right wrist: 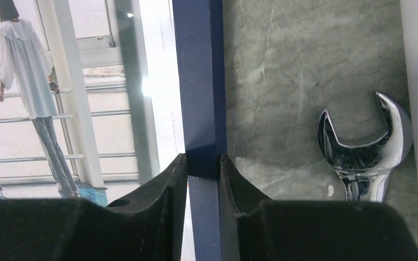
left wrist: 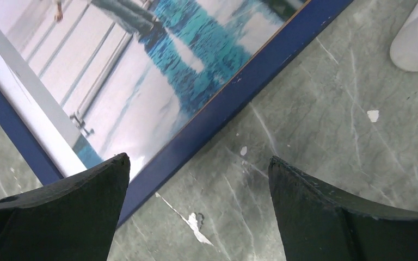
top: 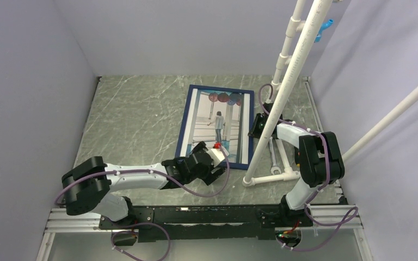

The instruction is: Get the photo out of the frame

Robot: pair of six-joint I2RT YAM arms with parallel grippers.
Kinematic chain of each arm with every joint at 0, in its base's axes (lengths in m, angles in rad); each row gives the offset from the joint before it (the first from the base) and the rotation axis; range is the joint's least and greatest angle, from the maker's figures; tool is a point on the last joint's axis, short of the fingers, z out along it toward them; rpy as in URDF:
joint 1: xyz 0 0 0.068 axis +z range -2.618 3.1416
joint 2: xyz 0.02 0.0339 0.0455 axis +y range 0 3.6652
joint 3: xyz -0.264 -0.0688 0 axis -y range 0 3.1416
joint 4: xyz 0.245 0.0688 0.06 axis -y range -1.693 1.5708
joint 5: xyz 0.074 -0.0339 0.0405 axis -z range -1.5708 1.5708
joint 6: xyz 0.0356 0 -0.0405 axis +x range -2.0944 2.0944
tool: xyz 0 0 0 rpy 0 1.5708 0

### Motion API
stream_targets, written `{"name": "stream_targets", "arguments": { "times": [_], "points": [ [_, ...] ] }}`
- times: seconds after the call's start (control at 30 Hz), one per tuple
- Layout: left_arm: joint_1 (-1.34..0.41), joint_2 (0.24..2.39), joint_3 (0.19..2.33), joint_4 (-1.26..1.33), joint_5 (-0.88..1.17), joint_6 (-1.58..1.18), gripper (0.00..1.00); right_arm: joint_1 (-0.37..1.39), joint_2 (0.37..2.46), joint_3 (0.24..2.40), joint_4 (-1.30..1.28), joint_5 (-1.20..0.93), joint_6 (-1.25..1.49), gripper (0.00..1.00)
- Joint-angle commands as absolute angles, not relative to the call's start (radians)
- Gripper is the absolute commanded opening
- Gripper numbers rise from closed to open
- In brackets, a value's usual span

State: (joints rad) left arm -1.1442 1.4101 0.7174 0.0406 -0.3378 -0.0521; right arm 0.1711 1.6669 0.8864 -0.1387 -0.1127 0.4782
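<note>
1. Overhead, my left gripper (top: 217, 163) covers part of the near edge of the photo (top: 217, 122) and frame (top: 184, 130).
2. A white pipe (top: 283, 87) crosses my right gripper (top: 258, 126), partly hiding it.
3. My right wrist view cuts off the wrench (right wrist: 364, 147) handle.

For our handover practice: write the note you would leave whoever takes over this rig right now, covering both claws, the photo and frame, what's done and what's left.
Right claw: shut on the frame, at its right rail.
Left claw: open, empty, above the frame's near edge.
The photo sits inside the frame, on the table.
Done: frame gripped.
Left: get the photo out.
</note>
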Motion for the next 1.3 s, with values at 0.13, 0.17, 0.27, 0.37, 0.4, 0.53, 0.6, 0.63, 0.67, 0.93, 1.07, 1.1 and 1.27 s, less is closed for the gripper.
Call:
{"name": "stream_targets", "arguments": {
  "times": [0.13, 0.17, 0.27, 0.37, 0.4, 0.53, 0.6, 0.63, 0.67, 0.93, 1.07, 1.1, 1.27],
  "points": [
    [-1.24, 1.541, 0.813, 0.142, -0.474, 0.202, 0.99, 0.177, 1.585, 0.961, -0.206, -0.168, 0.551, 0.0],
    [-1.253, 1.558, 0.821, 0.145, -0.489, 0.216, 0.99, 0.177, 1.586, 0.966, -0.212, -0.173, 0.553, 0.0],
    [-1.283, 1.599, 0.842, 0.15, -0.524, 0.242, 0.98, 0.179, 1.579, 0.973, -0.216, -0.177, 0.561, 0.0],
    [-1.298, 1.622, 0.857, 0.152, -0.527, 0.234, 0.98, 0.185, 1.562, 0.966, -0.208, -0.164, 0.564, 0.0],
    [-1.299, 1.622, 0.856, 0.156, -0.522, 0.226, 0.98, 0.187, 1.558, 0.967, -0.209, -0.156, 0.562, 0.0],
    [-1.312, 1.629, 0.846, 0.188, -0.511, 0.226, 0.98, 0.189, 1.546, 0.969, -0.215, -0.145, 0.566, 0.0],
    [-1.317, 1.651, 0.856, 0.187, -0.522, 0.245, 0.98, 0.194, 1.542, 0.978, -0.229, -0.143, 0.57, 0.0],
    [-1.319, 1.664, 0.86, 0.187, -0.527, 0.257, 0.98, 0.195, 1.541, 0.985, -0.237, -0.142, 0.572, 0.0],
    [-1.319, 1.676, 0.865, 0.19, -0.536, 0.27, 0.98, 0.197, 1.539, 0.992, -0.245, -0.143, 0.574, 0.0],
    [-1.333, 1.758, 0.863, 0.299, -0.632, 0.396, 0.95, 0.209, 1.545, 1.025, -0.275, -0.156, 0.602, 0.0],
    [-1.361, 1.831, 0.883, 0.397, -0.731, 0.492, 0.91, 0.212, 1.551, 1.032, -0.286, -0.149, 0.613, 0.0],
    [-1.368, 1.852, 0.89, 0.425, -0.758, 0.52, 0.9, 0.212, 1.552, 1.032, -0.288, -0.146, 0.615, 0.0],
    [-1.383, 1.94, 0.905, 0.538, -0.826, 0.625, 0.79, 0.212, 1.55, 1.032, -0.293, -0.16, 0.613, 0.0]
  ]
}}
